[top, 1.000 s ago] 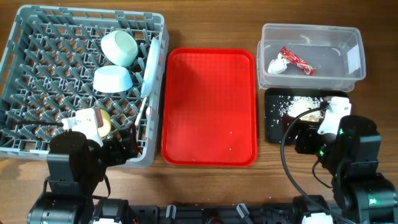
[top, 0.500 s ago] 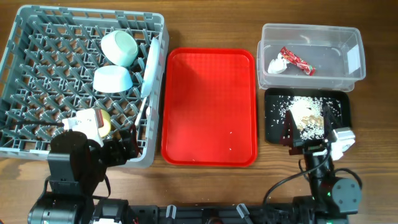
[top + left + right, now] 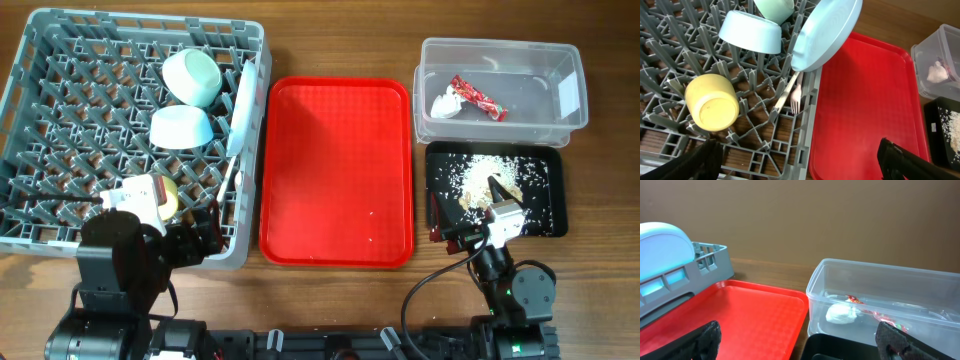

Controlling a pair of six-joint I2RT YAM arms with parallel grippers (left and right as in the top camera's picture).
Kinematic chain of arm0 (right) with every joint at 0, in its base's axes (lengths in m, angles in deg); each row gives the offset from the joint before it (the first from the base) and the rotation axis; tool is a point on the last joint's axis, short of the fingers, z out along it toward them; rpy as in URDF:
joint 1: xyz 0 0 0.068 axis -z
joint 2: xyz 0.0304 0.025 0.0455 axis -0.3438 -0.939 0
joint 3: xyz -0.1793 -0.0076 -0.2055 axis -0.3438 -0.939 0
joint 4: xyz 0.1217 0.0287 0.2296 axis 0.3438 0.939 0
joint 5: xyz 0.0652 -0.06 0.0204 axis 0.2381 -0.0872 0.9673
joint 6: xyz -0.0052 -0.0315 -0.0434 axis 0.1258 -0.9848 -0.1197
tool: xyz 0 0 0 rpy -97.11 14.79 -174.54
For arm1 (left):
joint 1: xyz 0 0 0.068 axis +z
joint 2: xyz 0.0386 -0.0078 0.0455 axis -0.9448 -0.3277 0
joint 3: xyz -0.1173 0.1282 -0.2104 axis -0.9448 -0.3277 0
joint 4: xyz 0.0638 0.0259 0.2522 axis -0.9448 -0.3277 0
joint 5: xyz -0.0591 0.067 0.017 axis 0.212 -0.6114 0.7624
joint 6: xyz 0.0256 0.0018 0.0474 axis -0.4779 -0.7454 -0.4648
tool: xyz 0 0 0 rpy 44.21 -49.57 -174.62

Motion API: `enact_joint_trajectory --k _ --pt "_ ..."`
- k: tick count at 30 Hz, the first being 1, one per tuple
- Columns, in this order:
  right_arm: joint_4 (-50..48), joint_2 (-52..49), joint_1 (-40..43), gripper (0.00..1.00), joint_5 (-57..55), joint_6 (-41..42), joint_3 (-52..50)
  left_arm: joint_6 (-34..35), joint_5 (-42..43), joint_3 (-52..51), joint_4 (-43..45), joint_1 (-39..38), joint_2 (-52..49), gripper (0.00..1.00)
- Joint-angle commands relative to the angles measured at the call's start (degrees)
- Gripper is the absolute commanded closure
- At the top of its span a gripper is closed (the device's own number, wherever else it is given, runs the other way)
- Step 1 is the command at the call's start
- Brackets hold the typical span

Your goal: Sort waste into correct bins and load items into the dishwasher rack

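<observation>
Right hand (image 3: 797, 334), spread wide like left hand (image 3: 797, 150), has moved lower over black tray (image 3: 552, 222).

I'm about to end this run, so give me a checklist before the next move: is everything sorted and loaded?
1. Wrapper and napkin in clear tub: ok.
2. Rice scraps in black tray: ok.
3. Red tray clean: not ok, specks on it.
4. Green bowl, blue bowl, plate, yellow cup, fork in rack: ok.
5. Spoon in rack: cannot tell.
6. Left pincer, right pincer open: ok.
</observation>
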Motion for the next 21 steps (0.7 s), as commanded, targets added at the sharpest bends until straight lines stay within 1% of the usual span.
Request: enact_joint_trajectory --k 1,13,14,15,16,18,20,21 --pt "-0.4 0.7 0.0 0.0 1.3 -1.0 -0.1 -1.2 -0.5 -0.2 0.2 -0.3 0.2 0.0" --pt "-0.4 0.7 0.0 0.0 1.3 -1.0 -0.1 -1.2 -0.6 -0.2 0.2 -0.3 0.3 0.0" --pt "-0.4 0.7 0.0 0.0 1.3 -1.0 -0.1 -1.2 -0.5 -0.2 -1.0 -0.7 1.4 0.0" --pt "-0.4 0.7 0.0 0.0 1.3 -1.0 -0.1 -1.6 -2.3 -0.7 -1.9 -1.7 3.4 0.0" --pt "-0.4 0.7 0.0 0.0 1.3 -1.0 -0.1 -1.6 -3.2 -2.3 -0.8 -2.5 5.5 0.0" --pt "-0.4 0.7 0.0 0.0 1.3 -1.0 -0.1 -1.2 -3.2 -10.1 5.1 -3.0 11.1 0.0" --pt "-0.4 0.7 0.0 0.0 1.3 -1.0 -0.1 -1.1 -1.7 -20.4 14.8 -3.0 17.3 0.0" --pt "-0.4 0.7 0.0 0.0 1.3 -1.0 -0.1 -1.1 -1.4 -27.0 21.9 -3.0 21.1 0.0"
